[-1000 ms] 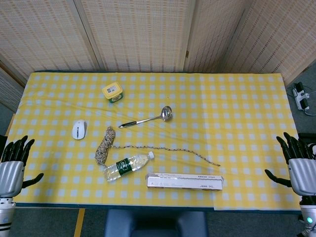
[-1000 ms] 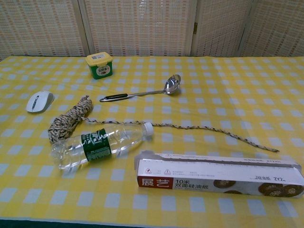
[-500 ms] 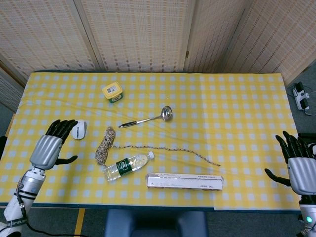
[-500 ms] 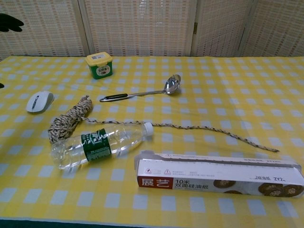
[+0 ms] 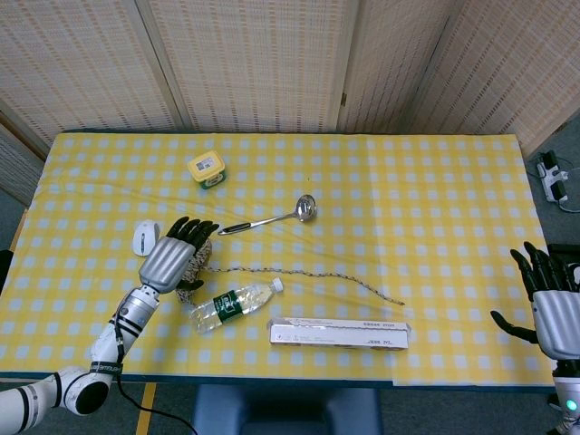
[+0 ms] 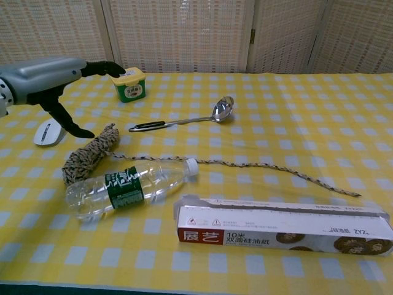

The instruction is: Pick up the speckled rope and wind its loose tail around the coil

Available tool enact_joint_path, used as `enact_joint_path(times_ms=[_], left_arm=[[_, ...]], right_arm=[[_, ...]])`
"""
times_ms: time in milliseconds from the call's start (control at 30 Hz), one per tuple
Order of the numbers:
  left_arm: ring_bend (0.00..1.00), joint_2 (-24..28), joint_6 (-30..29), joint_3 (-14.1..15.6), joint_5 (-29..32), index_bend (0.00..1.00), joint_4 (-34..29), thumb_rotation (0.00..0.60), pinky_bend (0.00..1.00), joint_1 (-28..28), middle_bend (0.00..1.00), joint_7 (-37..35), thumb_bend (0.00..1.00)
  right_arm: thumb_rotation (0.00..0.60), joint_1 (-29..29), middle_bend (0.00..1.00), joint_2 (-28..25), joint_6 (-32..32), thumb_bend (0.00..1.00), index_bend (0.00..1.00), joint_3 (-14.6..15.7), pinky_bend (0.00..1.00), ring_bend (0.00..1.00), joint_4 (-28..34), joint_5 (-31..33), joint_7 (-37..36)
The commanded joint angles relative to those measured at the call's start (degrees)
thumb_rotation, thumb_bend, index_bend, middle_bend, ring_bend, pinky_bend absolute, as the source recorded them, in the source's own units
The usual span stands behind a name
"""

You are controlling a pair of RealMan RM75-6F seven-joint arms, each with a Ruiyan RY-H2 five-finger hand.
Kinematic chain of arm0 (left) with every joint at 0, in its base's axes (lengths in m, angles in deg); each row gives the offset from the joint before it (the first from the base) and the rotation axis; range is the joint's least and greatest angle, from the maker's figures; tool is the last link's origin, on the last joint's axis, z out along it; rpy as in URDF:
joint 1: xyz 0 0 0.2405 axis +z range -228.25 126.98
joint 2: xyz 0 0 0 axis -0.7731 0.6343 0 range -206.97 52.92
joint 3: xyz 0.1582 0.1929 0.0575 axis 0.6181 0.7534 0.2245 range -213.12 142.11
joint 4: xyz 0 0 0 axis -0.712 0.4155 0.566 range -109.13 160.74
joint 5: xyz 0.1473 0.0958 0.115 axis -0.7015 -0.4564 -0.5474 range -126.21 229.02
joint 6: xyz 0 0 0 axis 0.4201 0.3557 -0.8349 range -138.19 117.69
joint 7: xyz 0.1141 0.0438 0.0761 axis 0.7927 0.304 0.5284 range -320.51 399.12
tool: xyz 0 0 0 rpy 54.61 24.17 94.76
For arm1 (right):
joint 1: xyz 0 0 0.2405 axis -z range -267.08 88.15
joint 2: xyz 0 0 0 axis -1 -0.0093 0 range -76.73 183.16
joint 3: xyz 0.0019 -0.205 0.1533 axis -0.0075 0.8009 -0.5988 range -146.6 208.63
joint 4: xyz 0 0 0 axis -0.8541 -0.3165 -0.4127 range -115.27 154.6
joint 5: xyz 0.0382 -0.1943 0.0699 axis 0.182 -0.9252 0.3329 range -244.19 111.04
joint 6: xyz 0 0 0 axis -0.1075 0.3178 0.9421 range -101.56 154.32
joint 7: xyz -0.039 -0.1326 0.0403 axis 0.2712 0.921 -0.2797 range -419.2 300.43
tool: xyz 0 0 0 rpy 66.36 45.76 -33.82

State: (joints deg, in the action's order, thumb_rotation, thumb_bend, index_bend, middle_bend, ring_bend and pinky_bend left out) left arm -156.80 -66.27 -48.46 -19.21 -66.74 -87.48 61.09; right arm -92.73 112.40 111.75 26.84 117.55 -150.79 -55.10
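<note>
The speckled rope coil lies left of centre on the yellow checked cloth. Its loose tail runs out to the right in a thin line. My left hand hovers over the coil with its fingers spread, holding nothing; in the chest view it is above the coil and apart from it. In the head view it hides most of the coil. My right hand stays open beyond the table's right edge, far from the rope, and shows only in the head view.
A water bottle lies just in front of the coil, clear of the tail's start. A long foil box lies near the front edge. A mouse, a ladle and a yellow tub sit behind.
My left hand has swept from the table's left edge inward to a spot over the rope coil. The right hand has barely moved. The rope lies as before.
</note>
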Motion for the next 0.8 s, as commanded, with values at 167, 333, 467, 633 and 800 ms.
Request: enact_joint_path(times_ms=[167, 333, 467, 633, 800], left_arm=[[0.11, -5.23, 0.28, 0.34, 6.83, 0.11, 4.50, 0.600, 0.09, -2.03, 0.13, 3.62, 0.17], [0.11, -7.15, 0.30, 1.18, 9.36, 0.10, 5.69, 0.600, 0.09, -2.63, 0.13, 5.01, 0.17], [0.11, -8.43, 0.87, 1.42, 11.57, 0.10, 6.57, 0.600, 0.09, -3.05, 0.13, 4.89, 0.17], [0.11, -10.62, -0.22, 2.05, 13.38, 0.11, 10.26, 0.600, 0.09, -3.93, 0.13, 7.89, 0.17], [0.11, -11.56, -0.44, 2.32, 16.60, 0.11, 12.25, 0.600, 0.10, -3.91, 0.13, 9.65, 0.17]], right_arm=[[0.521, 0.05, 0.00, 0.15, -0.13, 0.23, 0.00, 0.07, 0.00, 0.00, -0.49, 0.01, -0.58], [0.521, 0.03, 0.00, 0.20, -0.33, 0.24, 0.00, 0.13, 0.00, 0.00, -0.76, 0.04, -0.90], [0.523, 0.10, 0.00, 0.26, -0.28, 0.24, 0.00, 0.14, 0.00, 0.00, -0.92, 0.02, -1.10], [0.524, 0.17, 0.00, 0.36, -0.31, 0.24, 0.00, 0.18, 0.00, 0.00, -1.19, 0.07, -1.47], [0.527, 0.31, 0.00, 0.40, -0.28, 0.24, 0.00, 0.23, 0.00, 0.00, -1.39, 0.18, -1.67]])
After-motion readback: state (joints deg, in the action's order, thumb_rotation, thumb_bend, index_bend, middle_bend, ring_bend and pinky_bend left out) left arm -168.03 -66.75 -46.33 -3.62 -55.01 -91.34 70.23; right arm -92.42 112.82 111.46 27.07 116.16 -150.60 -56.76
